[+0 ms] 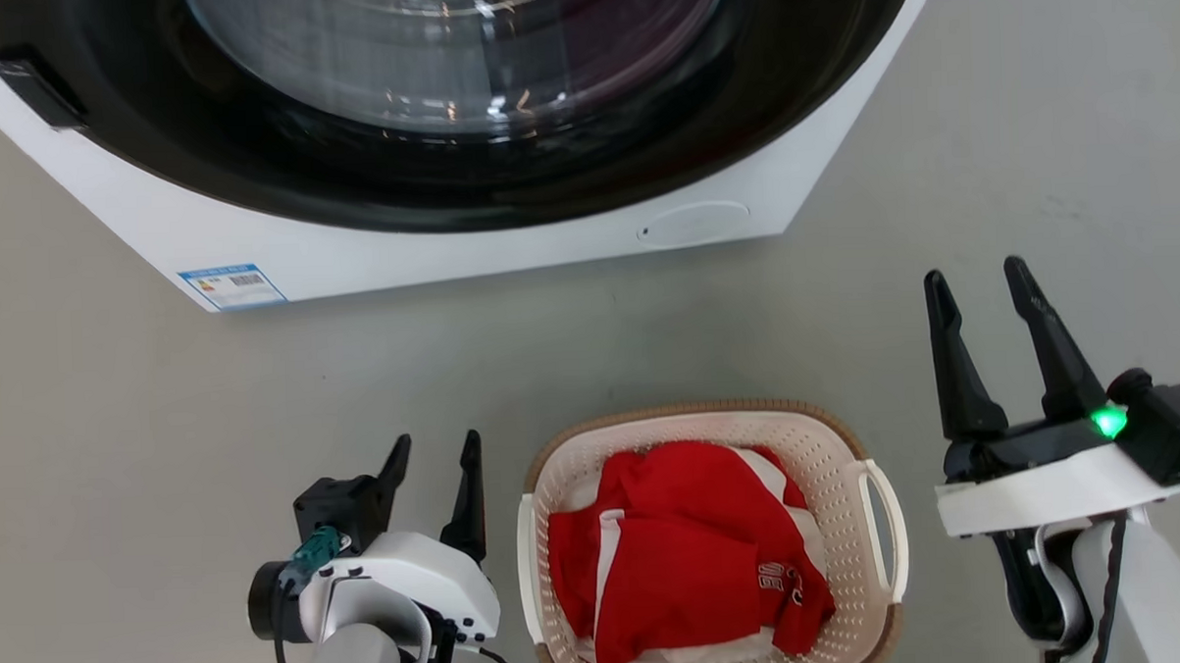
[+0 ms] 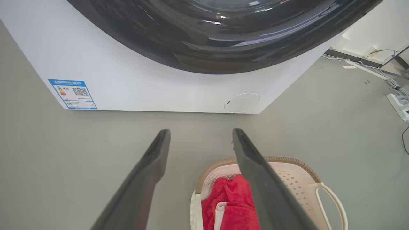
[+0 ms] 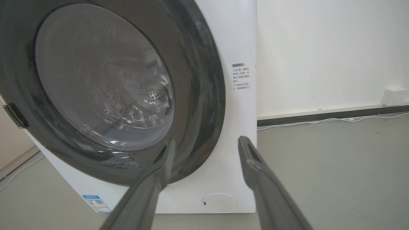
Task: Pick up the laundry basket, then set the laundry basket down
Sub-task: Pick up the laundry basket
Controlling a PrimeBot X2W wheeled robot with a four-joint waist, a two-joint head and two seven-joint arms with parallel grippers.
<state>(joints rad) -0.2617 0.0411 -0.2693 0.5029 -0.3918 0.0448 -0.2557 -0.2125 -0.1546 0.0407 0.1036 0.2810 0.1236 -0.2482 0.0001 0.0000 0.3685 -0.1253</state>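
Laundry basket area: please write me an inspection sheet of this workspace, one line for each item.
Surface: smooth grey floor.
Job's things: cream-white perforated plastic laundry basket with tan rim, standing on the floor, holding a red-and-white garment.
Clutter: nothing seen.
Grippers: left gripper and right gripper open, fingers empty, one on each side of the basket, apart from it.
Cables: white cables along the wall's foot.
Surroundings: white front-loading washing machine with dark round door, beyond the basket; white wall.

left end effector [image 1: 437, 441] – jaws apart, empty | right end effector [image 1: 973, 273] – jaws apart, empty
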